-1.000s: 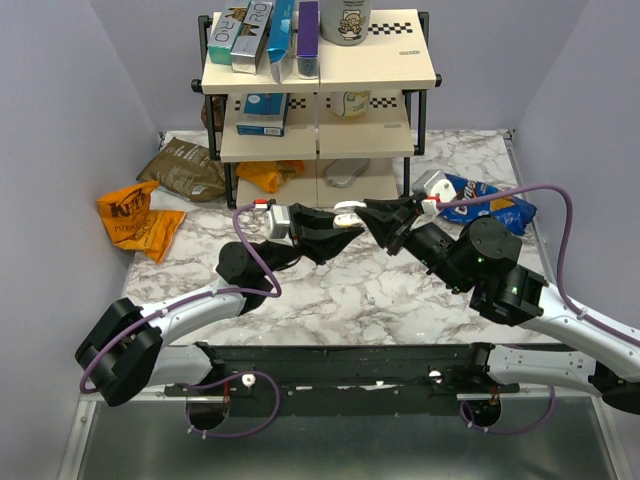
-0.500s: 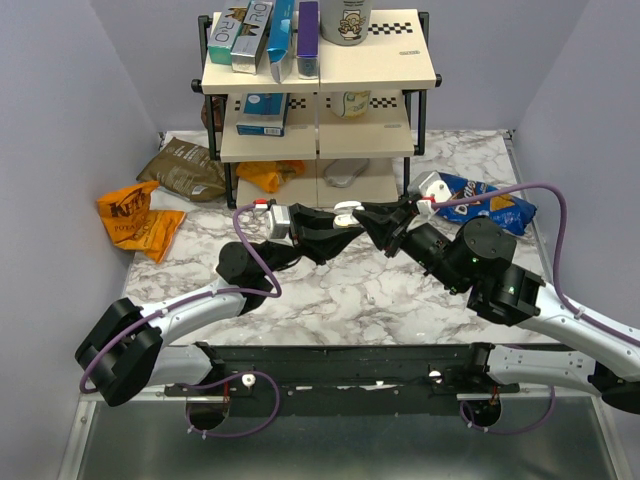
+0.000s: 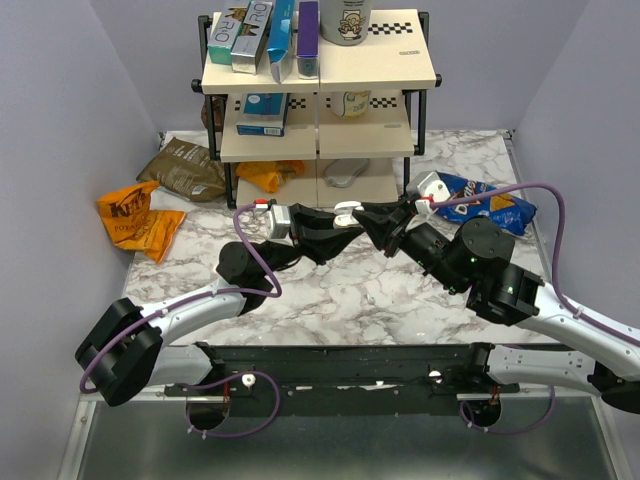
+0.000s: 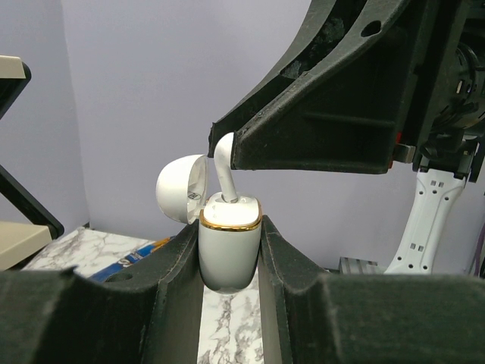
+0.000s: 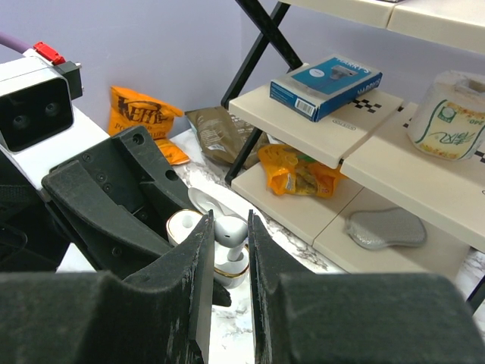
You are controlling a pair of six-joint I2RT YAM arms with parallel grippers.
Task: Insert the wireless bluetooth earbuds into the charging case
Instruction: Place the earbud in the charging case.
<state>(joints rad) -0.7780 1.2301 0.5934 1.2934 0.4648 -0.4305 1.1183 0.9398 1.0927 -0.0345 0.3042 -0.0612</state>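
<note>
Earbud btwn R fingers, atop case

One white charging case and one white earbud show. Two grippers: left gripper, right gripper. One shelf rack, one brown snack bag, one blue snack bag, one marbled tabletop.

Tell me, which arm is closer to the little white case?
Left. The left arm clamps the white charging case in its jaws; the right arm holds an earbud at its open top.
</note>
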